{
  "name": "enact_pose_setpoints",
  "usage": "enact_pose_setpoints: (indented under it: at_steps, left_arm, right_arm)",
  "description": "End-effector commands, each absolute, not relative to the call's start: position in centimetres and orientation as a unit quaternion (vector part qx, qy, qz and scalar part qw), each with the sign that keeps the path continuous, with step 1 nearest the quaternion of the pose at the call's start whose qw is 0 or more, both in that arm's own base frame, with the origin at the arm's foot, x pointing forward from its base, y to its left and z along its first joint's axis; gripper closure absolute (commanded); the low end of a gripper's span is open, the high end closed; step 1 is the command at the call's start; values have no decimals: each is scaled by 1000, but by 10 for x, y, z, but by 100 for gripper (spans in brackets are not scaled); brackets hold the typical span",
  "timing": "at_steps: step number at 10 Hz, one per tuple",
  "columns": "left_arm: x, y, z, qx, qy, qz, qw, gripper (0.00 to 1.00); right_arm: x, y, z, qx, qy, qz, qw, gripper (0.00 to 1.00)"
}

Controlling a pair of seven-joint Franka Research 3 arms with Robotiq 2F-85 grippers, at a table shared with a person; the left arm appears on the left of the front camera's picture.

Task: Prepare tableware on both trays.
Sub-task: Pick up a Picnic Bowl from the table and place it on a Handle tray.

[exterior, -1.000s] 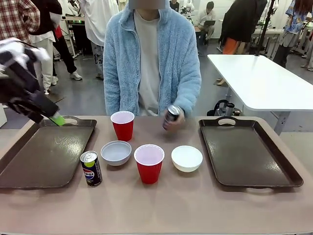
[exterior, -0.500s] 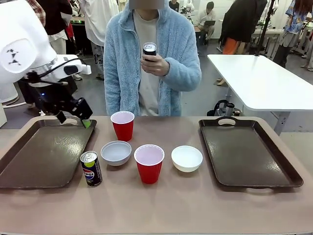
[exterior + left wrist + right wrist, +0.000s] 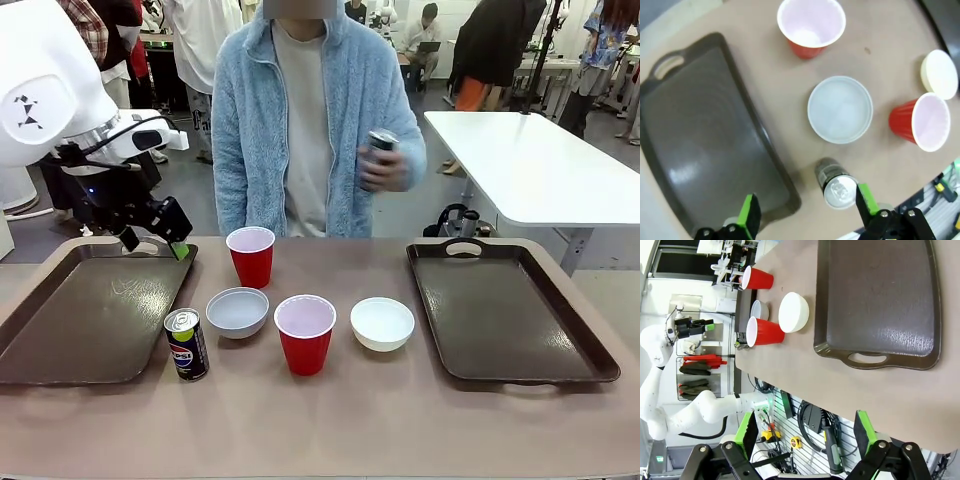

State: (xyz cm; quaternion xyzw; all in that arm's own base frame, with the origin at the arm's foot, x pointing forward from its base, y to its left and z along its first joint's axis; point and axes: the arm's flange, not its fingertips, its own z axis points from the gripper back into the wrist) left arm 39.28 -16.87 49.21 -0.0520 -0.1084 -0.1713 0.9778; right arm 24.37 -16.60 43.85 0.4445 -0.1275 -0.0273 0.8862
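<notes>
Slim can (image 3: pixel 379 141) now farther right in person's hand (image 3: pixel 386 170) (both arms' jaws apart); cups (image 3: pixel 251 257), bowls (image 3: pixel 238 311) between trays (image 3: pixel 90 310).

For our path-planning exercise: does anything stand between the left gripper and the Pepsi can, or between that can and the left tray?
Nothing visible does. The Pepsi can stands on the table right beside the left tray's rim. The open left gripper hangs above that tray's near right corner, with only air toward the can.
</notes>
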Motion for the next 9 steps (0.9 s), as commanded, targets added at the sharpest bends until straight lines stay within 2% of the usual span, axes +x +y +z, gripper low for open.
enact_pose_setpoints:
  at_steps: [1,6,9]
  left_arm:
    - [415,-178,470,-73,-96,-145,982,0]
    - [451,-210,406,-45,-113,-112,986,0]
    - [454,-228,367,-1,-106,-110,988,0]
  right_arm:
    - [247,-165,440,457,-131,-33,879,0]
    - [247,-165,440,457,-131,-33,879,0]
    - [247,-165,440,457,-131,-33,879,0]
